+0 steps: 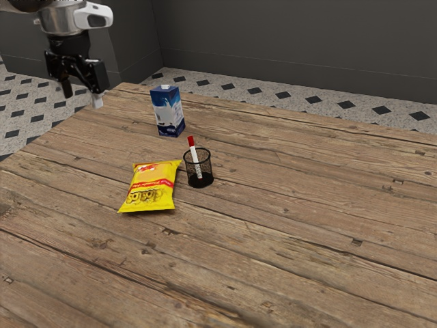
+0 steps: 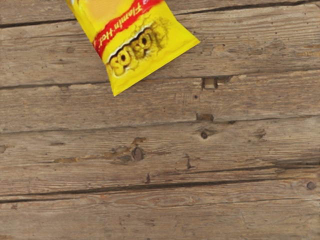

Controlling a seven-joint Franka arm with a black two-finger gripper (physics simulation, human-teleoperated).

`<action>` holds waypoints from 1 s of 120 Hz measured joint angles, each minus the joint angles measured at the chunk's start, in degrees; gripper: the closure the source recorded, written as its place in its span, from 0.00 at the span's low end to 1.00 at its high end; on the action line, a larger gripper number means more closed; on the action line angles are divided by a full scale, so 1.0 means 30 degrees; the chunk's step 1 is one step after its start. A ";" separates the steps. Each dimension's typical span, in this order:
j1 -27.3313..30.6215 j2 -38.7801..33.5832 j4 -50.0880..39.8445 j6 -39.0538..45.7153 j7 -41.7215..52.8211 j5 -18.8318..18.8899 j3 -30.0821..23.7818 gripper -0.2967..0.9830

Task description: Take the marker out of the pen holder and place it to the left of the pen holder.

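Note:
High at the exterior view's upper left, my gripper hangs with its two fingers apart and nothing between them, well away from the pen holder. A black mesh pen holder stands upright on the table. Inside it a white marker leans toward the exterior view's left, its red cap sticking up above the rim.
Right beside the holder lies a yellow snack bag, whose end with lettering is also visible in the wrist view as a yellow bag. A blue and white carton stands farther back on the wooden table.

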 joint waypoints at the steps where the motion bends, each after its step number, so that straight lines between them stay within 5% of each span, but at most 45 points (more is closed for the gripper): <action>1: -0.0008 0.0011 -0.0009 0.0017 -0.0032 0.0000 0.0000 0.23; 60: -0.1180 0.6202 -0.1135 0.6344 -0.1418 -0.1489 0.0057 0.23; 120: -0.0387 1.3163 0.0767 2.2639 -0.0669 -0.1849 0.0350 0.26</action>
